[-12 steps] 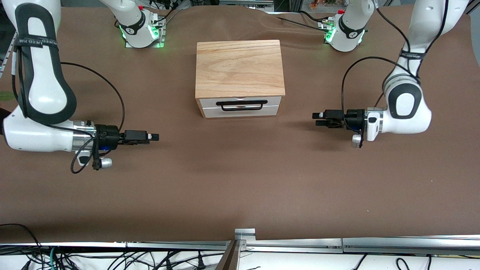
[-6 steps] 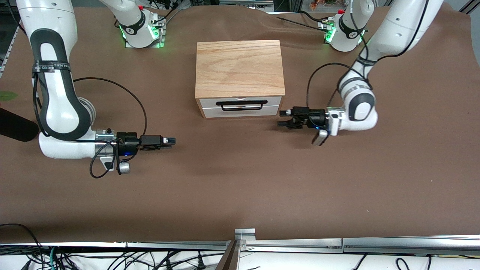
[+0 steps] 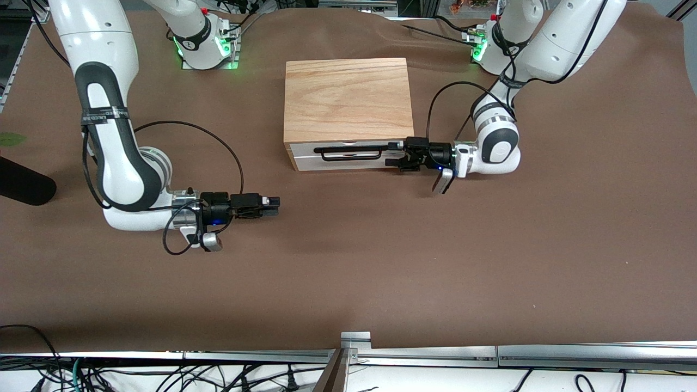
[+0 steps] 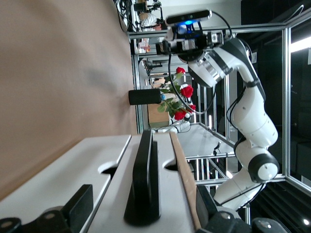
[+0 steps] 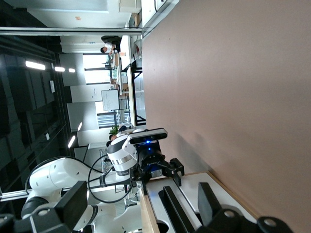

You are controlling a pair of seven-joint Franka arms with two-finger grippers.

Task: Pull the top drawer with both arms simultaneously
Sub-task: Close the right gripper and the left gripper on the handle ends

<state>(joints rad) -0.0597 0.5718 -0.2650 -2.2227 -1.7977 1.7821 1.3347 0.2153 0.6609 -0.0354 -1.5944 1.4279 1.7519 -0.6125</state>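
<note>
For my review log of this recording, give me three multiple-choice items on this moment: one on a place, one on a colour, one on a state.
1. Where is the left gripper?
A. At the end of the drawer's handle
B. Over the box top
C. By its own base

2. What colour is the top drawer's front?
A. Black
B. White
C. Red

3. What state is the top drawer in?
A. Pulled fully out
B. Lifted off the box
C. Closed

Answers:
1. A: the front view shows the left gripper at the handle's end, toward the left arm's end of the table.
2. B: the panel under the wooden box top is white.
3. C: its front sits flush with the box; the right gripper is open, over bare table.
</note>
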